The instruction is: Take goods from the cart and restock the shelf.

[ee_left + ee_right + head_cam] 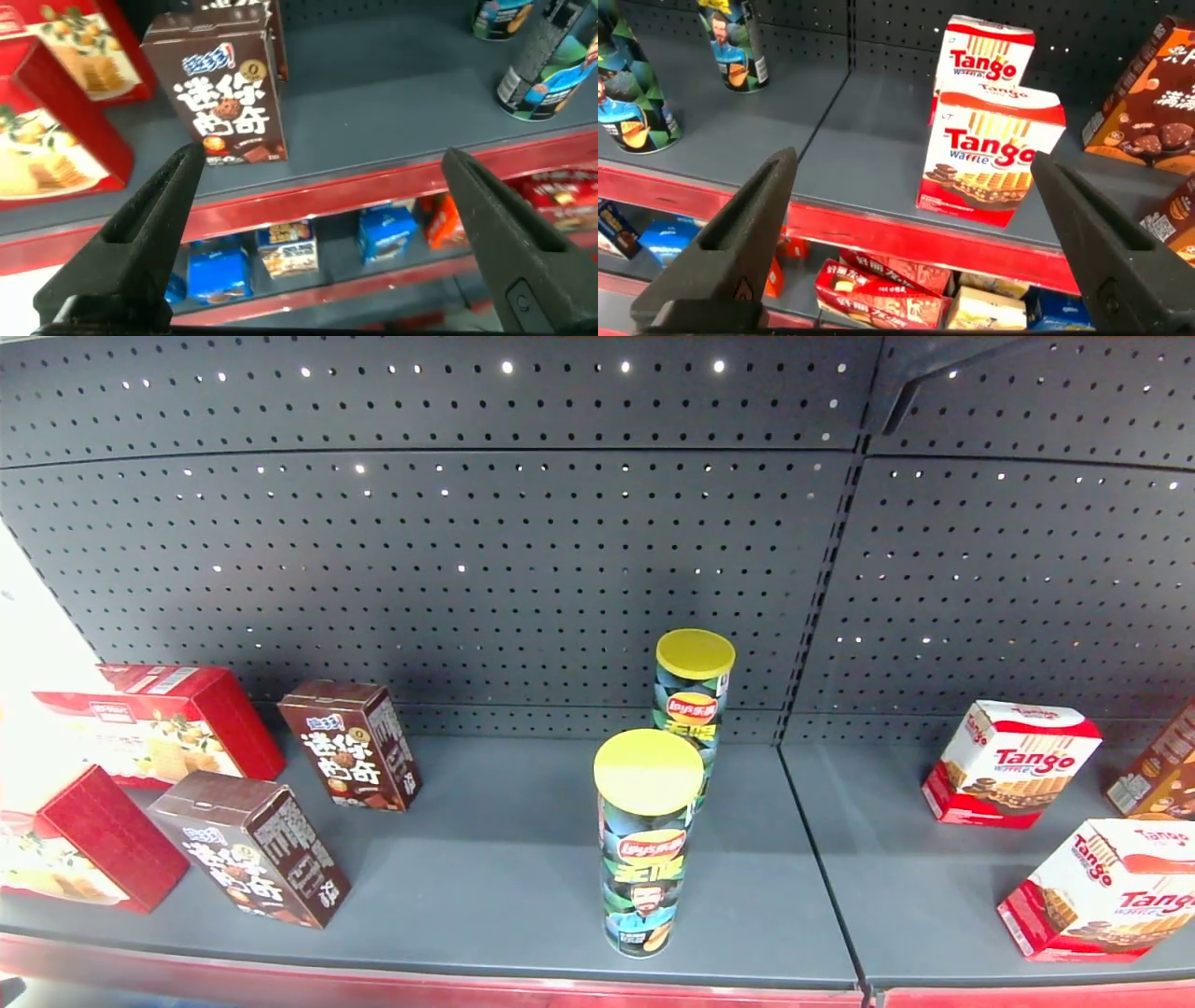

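Note:
The grey shelf [504, 868] holds two yellow-lidded chip cans, one in front [647, 845] and one behind [693, 705]. Two brown cookie boxes [252, 859] [353, 744] stand to their left, and two white-and-red wafer boxes [1013, 763] [1102, 889] to their right. My left gripper [322, 157] hangs open in front of the shelf's red edge [327, 191], facing a brown cookie box [229, 89], nothing between its fingers. My right gripper [915, 161] is open too, just in front of the wafer boxes [990, 154], holding nothing.
Red cracker boxes [159, 721] [75, 845] stand at the far left and a brown-orange box [1158, 775] at the far right. Bare shelf lies between the cookie boxes and the cans. A lower shelf holds blue packets [388, 233] and red packs [878, 289].

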Tool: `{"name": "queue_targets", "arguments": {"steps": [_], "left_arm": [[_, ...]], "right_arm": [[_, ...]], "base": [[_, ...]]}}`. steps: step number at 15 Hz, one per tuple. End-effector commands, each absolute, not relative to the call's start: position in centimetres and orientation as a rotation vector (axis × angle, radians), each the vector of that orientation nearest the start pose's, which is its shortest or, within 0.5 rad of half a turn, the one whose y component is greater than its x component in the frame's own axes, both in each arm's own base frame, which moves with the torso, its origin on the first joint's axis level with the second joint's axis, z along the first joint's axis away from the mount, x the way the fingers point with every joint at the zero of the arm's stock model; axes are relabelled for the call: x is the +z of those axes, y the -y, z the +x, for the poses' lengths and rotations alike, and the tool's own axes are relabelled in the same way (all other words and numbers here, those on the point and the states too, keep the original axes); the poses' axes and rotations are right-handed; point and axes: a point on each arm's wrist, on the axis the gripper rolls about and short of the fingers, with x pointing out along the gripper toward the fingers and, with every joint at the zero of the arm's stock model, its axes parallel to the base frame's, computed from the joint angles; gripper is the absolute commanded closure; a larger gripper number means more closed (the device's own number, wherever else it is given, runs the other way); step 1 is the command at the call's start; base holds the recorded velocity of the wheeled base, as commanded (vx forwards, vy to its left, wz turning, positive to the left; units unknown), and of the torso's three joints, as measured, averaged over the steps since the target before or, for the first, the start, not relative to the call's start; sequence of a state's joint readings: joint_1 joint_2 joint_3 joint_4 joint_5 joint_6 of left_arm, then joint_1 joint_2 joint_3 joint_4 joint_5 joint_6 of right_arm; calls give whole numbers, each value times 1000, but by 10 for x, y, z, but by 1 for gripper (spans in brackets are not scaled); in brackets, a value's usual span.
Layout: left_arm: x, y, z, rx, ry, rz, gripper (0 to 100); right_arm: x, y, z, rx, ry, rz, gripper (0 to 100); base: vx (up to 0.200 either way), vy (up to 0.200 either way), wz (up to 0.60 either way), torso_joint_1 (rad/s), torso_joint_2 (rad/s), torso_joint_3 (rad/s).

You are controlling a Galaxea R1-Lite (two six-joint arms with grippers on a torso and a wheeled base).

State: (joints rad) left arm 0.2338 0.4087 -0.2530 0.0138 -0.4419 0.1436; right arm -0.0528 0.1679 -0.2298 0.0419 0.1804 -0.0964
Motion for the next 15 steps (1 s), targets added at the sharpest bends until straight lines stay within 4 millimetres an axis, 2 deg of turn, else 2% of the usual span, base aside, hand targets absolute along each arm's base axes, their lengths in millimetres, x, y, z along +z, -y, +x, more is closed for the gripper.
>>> {"name": "queue_targets", "arguments": {"steps": [1, 2, 3, 4, 8, 12, 15], "left_arm": [[168, 2, 44, -277, -284, 66, 0], [172, 3, 61, -291, -339, 127, 0], [171, 7, 66, -343, -362, 137, 0], [172, 20, 81, -508, -397, 138, 0], [164, 32, 110, -585, -507, 123, 0], [167, 60, 163, -460, -473, 205, 0], [159, 76, 172, -388, -510, 276, 0]], "right_arm": [[141, -5, -24, 126, 32, -100, 0], [143, -5, -21, 127, 15, -98, 0], [144, -5, -20, 127, 6, -97, 0], [145, -5, -18, 128, 0, -96, 0], [145, -5, -19, 126, 0, -96, 0], [141, -5, -17, 130, -18, -94, 0], [140, -5, -17, 130, -21, -93, 0]], "base": [[0, 0, 0, 0, 0, 0], [0, 0, 0, 0, 0, 0], [0, 0, 0, 0, 0, 0], [0, 0, 0, 0, 0, 0], [0, 0, 0, 0, 0, 0], [0, 0, 0, 0, 0, 0], [0, 0, 0, 0, 0, 0]]}}
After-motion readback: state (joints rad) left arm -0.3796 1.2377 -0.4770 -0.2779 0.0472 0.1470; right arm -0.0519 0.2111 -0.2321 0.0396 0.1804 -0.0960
